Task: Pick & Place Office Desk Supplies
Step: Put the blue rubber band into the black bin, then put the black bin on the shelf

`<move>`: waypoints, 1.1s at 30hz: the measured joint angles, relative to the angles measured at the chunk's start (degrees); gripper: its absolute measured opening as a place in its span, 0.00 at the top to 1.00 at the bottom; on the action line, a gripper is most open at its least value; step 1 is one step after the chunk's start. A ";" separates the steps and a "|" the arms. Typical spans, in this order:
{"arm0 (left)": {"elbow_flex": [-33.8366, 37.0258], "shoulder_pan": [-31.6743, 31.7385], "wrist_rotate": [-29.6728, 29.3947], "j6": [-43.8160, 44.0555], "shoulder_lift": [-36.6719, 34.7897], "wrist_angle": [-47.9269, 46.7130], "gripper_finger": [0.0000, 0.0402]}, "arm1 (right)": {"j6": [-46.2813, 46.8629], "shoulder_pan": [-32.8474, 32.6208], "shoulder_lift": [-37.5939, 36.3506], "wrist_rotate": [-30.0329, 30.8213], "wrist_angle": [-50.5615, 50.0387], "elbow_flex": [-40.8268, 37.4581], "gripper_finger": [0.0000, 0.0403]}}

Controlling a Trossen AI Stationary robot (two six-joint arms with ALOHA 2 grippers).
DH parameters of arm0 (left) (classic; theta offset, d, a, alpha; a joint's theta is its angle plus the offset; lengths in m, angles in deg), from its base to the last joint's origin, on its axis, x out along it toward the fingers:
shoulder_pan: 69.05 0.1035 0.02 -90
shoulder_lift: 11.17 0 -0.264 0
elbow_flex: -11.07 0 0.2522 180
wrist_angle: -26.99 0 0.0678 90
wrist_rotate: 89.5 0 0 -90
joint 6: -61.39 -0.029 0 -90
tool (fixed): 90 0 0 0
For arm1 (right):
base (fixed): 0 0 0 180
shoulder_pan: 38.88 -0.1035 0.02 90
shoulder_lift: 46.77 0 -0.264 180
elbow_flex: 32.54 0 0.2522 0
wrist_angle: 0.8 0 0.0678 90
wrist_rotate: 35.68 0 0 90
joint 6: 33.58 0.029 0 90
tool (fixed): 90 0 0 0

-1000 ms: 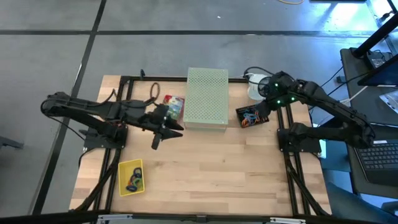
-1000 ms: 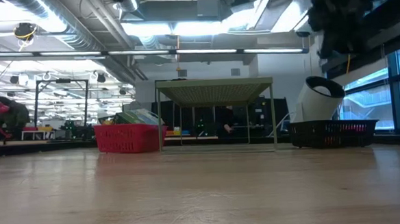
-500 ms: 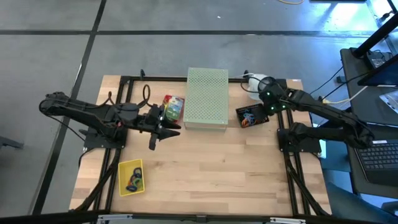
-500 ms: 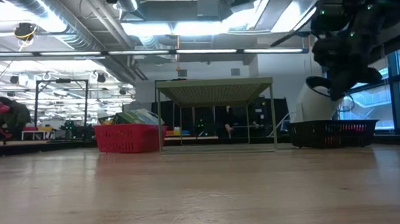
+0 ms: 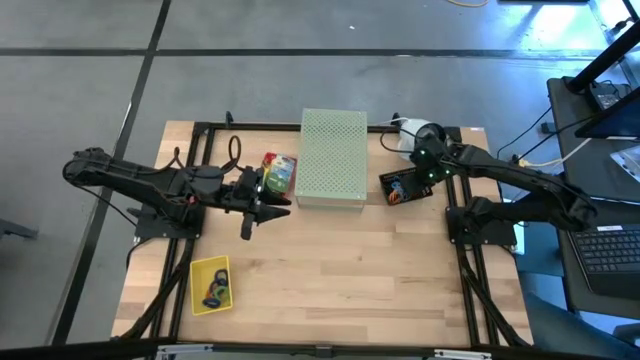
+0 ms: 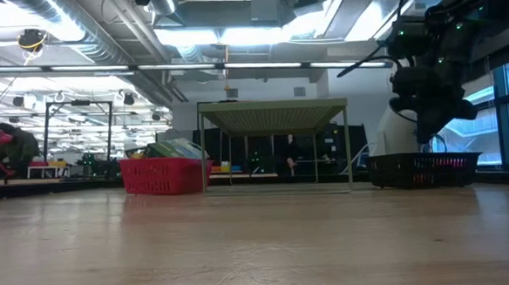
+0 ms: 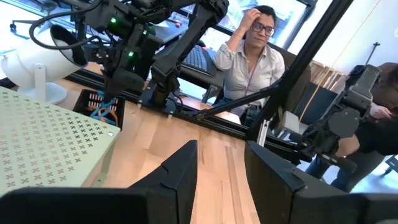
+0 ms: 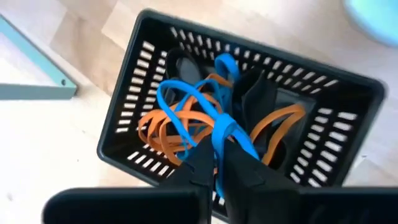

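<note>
The right end effector (image 8: 216,163), fingers nearly together on a blue rubber-band loop (image 8: 205,112), hangs directly above the black basket (image 8: 348,155) at the surface's far right.

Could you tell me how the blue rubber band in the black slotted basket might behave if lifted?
The blue rubber band looks thin and looped, so probably floppy and light. It lies tangled with orange rubber bands, so those may well drag along. The black slotted basket seems light and might shift.

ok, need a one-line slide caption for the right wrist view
Right tool poised over the black slotted basket, fingertips at a blue rubber band tangled among orange bands.
</note>
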 joint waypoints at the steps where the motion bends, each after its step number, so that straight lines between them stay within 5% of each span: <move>1: 0.00 0.00 0.00 0.00 0.00 -0.02 0.68 | -0.18 0.00 0.29 -0.54 -0.09 0.00 0.93; 15: 0.00 0.02 -0.22 -0.04 0.02 -0.02 0.68 | 2.83 -0.02 0.89 -5.36 -0.07 0.02 0.58; 27: 0.00 0.02 -0.20 -0.02 0.02 -0.02 0.68 | 2.32 -0.70 0.85 -7.45 2.41 0.44 0.57; 33: -0.02 0.00 -0.18 -0.04 0.02 -0.08 0.68 | -3.22 -3.08 0.85 -6.38 -0.59 7.23 0.59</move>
